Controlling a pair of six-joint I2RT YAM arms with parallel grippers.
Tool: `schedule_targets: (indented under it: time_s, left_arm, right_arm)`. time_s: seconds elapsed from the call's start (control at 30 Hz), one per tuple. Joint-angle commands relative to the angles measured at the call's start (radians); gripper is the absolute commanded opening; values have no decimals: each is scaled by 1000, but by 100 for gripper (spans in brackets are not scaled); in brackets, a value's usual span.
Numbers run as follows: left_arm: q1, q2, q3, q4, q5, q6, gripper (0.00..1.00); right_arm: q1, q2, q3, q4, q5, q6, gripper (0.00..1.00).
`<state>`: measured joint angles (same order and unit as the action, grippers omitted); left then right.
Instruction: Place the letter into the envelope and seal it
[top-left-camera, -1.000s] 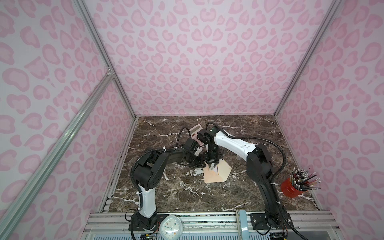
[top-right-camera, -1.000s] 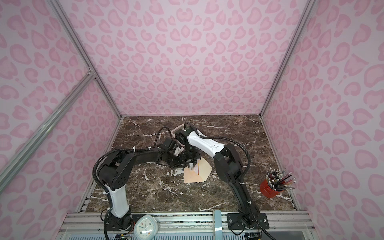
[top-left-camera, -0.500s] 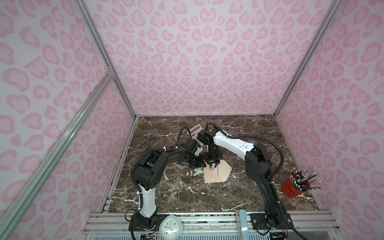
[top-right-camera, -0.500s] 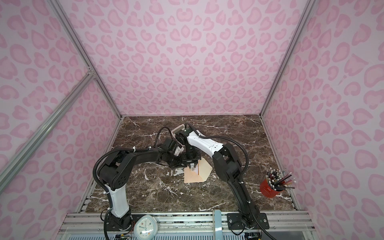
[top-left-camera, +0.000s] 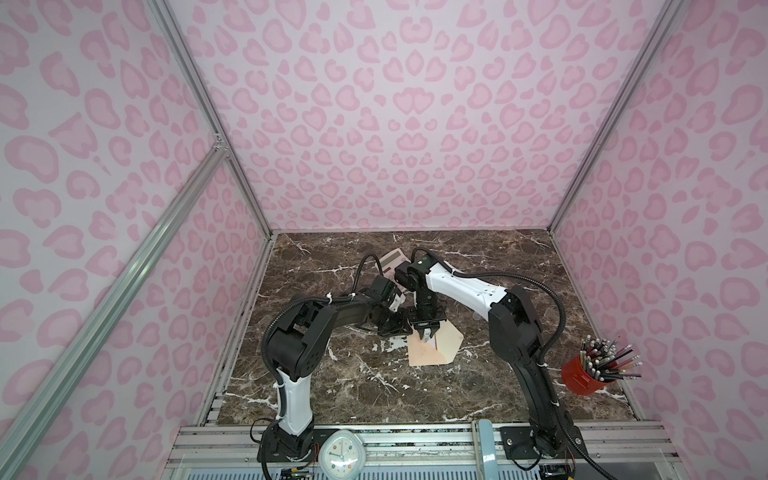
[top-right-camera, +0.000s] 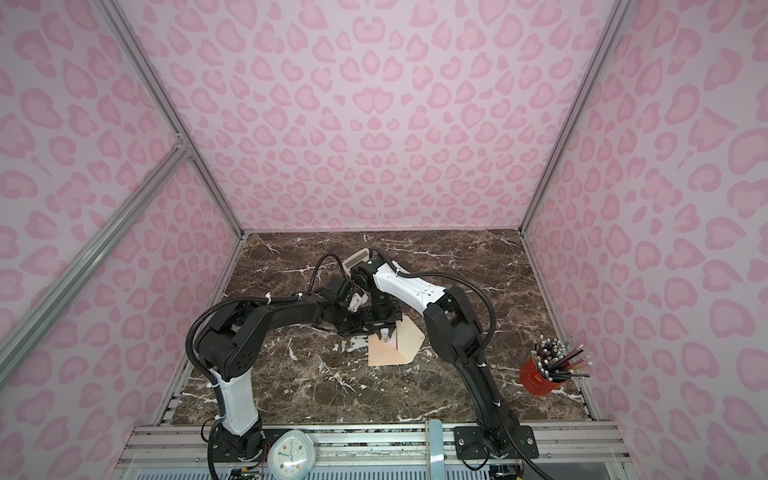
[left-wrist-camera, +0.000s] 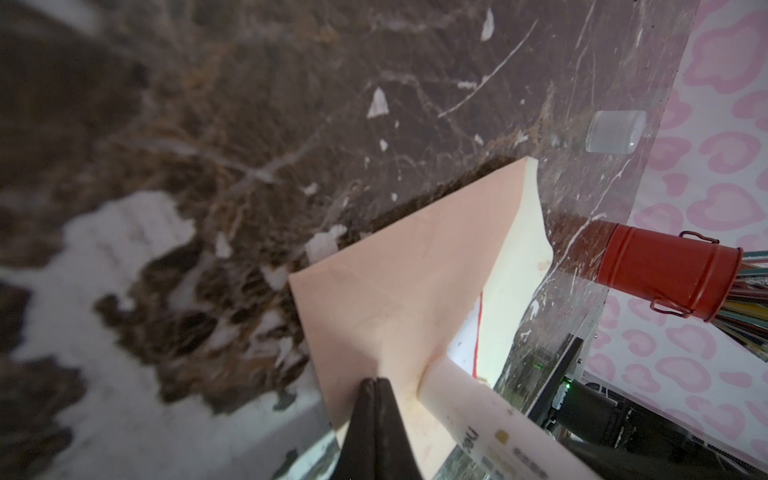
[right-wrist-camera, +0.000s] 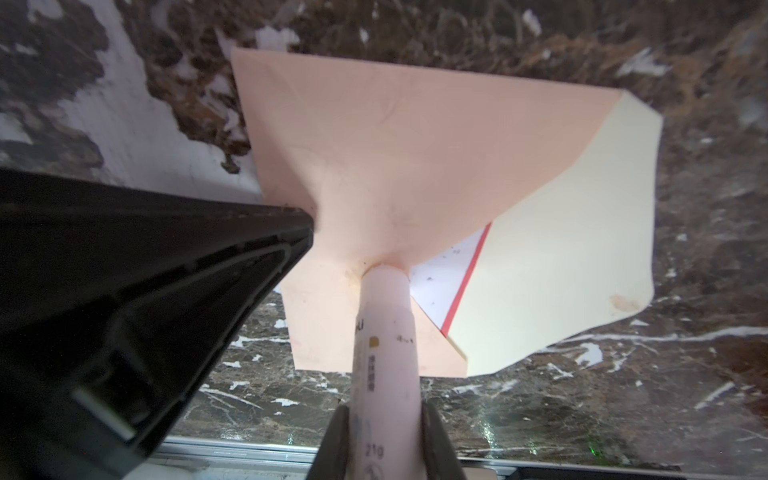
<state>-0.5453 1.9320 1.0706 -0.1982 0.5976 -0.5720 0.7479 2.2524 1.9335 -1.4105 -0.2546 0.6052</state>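
The peach envelope (top-left-camera: 424, 354) (top-right-camera: 384, 355) lies flat on the marble. Its cream flap (right-wrist-camera: 561, 249) (top-left-camera: 452, 343) is open to the right. A corner of the letter (right-wrist-camera: 442, 286) (left-wrist-camera: 465, 345), white with a red edge, shows in the envelope's mouth. My right gripper (right-wrist-camera: 384, 411) (top-left-camera: 426, 334) is shut on a pale pink glue stick (right-wrist-camera: 384, 345) (left-wrist-camera: 490, 424), whose tip touches the envelope by the mouth. My left gripper (left-wrist-camera: 375, 384) (top-left-camera: 400, 328) is shut and empty, with its tips pressed on the envelope just beside the glue stick.
A red cup of pencils (top-left-camera: 582, 376) (top-right-camera: 540, 380) (left-wrist-camera: 665, 270) stands at the right edge. A pink-keyed calculator (top-left-camera: 392, 259) lies behind the arms. A small clear cap (left-wrist-camera: 615, 131) sits near the envelope's far side. A clock (top-left-camera: 343, 455) rests on the front rail.
The right arm's elbow has shifted slightly left. Both grippers stay at the envelope with the same grips.
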Motion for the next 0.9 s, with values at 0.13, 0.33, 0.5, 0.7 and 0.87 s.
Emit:
schedule_targets:
  time_s: [0.13, 0.33, 0.5, 0.7, 0.87]
  left_arm:
    - [0, 10, 9, -47, -30, 17, 4]
    - [1, 13, 14, -50, -30, 18, 4]
    - [1, 16, 20, -58, -30, 23, 4]
    - [0, 18, 23, -59, -29, 25, 4]
    - [0, 19, 25, -65, -33, 27, 4]
  right_arm:
    - [-8, 71, 15, 8, 70, -11, 0]
    - [-16, 85, 23, 5, 77, -14, 0]
    - [-15, 94, 19, 8, 70, -16, 0]
    - [-16, 94, 20, 7, 76, -16, 0]
    - [-27, 99, 25, -10, 119, -17, 0]
